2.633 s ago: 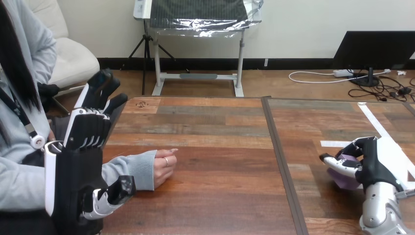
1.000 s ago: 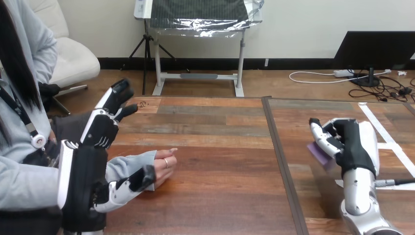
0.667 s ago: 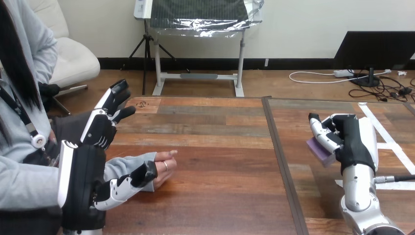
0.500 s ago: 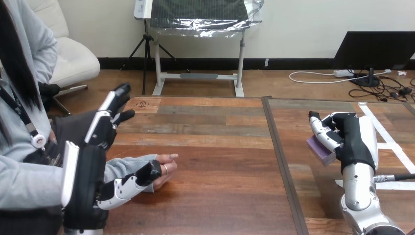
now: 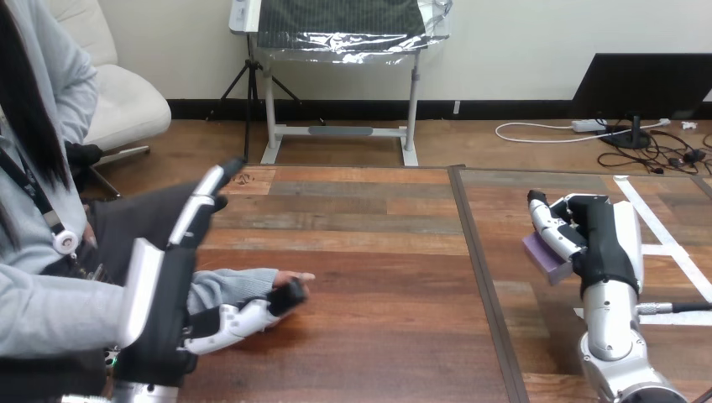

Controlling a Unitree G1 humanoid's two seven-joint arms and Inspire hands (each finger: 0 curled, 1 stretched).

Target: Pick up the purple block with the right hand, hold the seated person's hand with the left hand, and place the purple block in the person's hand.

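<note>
Now closer, the left hand (image 5: 165, 290), fingers straight, moves its thumb toward the person's hand (image 5: 294, 276), apparently to steady it, while the right hand (image 5: 600, 243) clamps the purple block (image 5: 542, 253).

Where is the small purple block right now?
In the head view, the small purple block is at the right, held above the wooden table in the robot's right hand.
</note>
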